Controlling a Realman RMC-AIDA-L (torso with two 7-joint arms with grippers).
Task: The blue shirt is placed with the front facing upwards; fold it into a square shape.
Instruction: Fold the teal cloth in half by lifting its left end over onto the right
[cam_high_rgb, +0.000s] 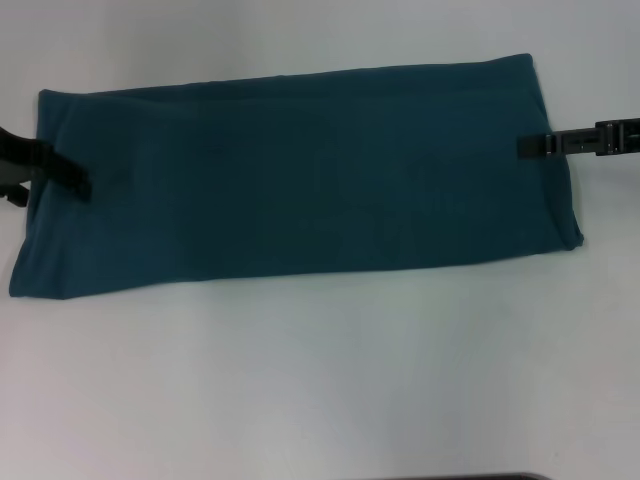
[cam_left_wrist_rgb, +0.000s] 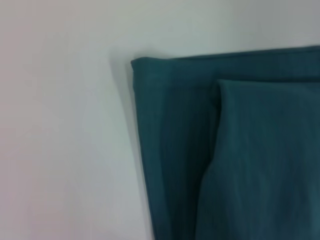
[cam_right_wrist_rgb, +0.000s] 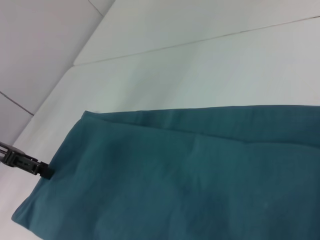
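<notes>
The blue shirt (cam_high_rgb: 300, 170) lies flat on the white table as a long, wide band with no lettering showing. My left gripper (cam_high_rgb: 82, 186) sits over the shirt's left end, low against the cloth. My right gripper (cam_high_rgb: 524, 146) reaches in over the shirt's right end. The left wrist view shows a corner of the shirt (cam_left_wrist_rgb: 250, 160) with a folded layer lying on top. In the right wrist view the shirt (cam_right_wrist_rgb: 190, 180) stretches away, with the left gripper (cam_right_wrist_rgb: 44, 172) at its far end.
The white table (cam_high_rgb: 320, 380) surrounds the shirt on all sides. A dark edge shows at the bottom of the head view (cam_high_rgb: 480, 477). A seam in the table surface (cam_right_wrist_rgb: 200, 42) runs beyond the shirt.
</notes>
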